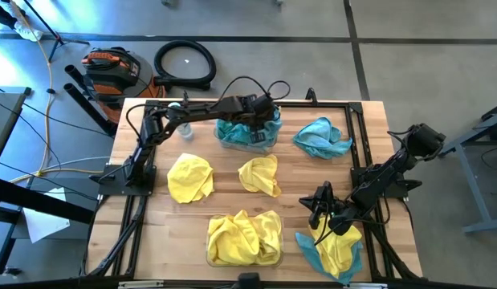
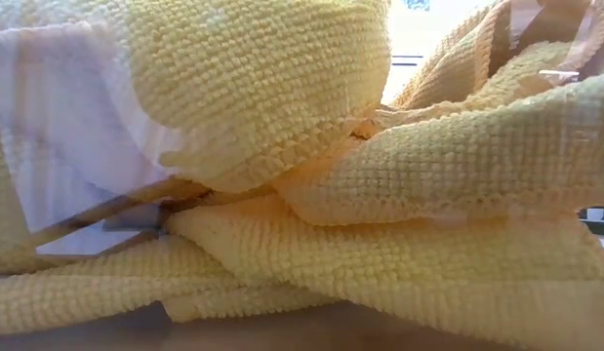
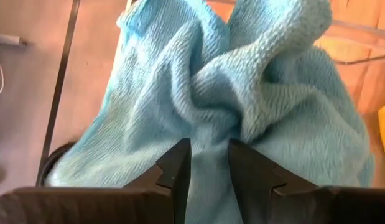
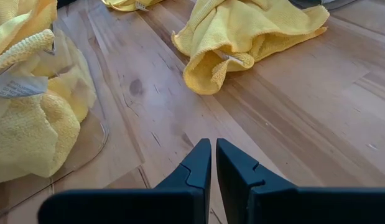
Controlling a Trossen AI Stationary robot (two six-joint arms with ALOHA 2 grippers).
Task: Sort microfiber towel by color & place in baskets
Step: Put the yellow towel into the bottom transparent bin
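— What colours are the cloths?
— Bright yellow in the near bin (image 1: 244, 238), teal-blue in the far bin (image 1: 246, 132).
— And the table (image 1: 224, 186)?
— Pale wood grain, black-framed.

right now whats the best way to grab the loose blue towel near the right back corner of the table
Come straight down on the loose blue towel and pinch a raised fold near its bunched middle. It lies crumpled with ridges standing up, clear of the bin of blue towels, so the flat outer edges probably offer less to grip.
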